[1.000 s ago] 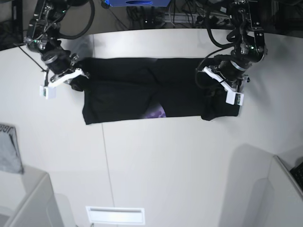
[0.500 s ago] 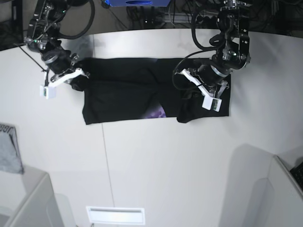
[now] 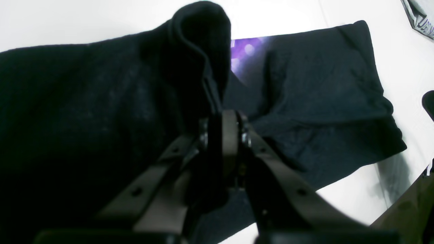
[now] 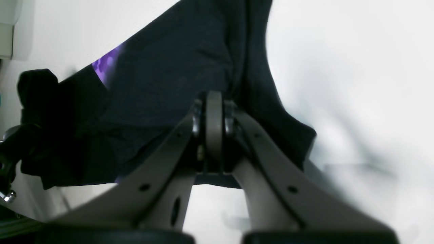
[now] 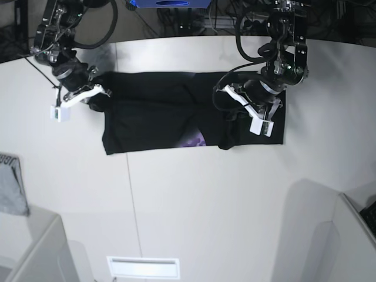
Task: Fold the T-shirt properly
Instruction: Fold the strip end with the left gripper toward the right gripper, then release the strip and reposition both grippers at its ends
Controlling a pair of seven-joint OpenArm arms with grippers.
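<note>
The base view looks straight down on the table (image 5: 194, 194); both wrist views sit close behind their jaws, sharing the T-shirt (image 5: 158, 117).

White table (image 5: 194, 205), smooth and matte, curved along the far edge, with one thin seam running front to back left of centre. Spread flat across the far half: black T-shirt (image 5: 153, 114), long side parallel to the far edge, a patch of purple print (image 5: 194, 140) peeking out at the near hem; right end lifted into a fold off the surface. At the left edge, a small grey item with lettering (image 5: 12, 183), well apart from the shirt. Shadows lying at the near right.
</note>
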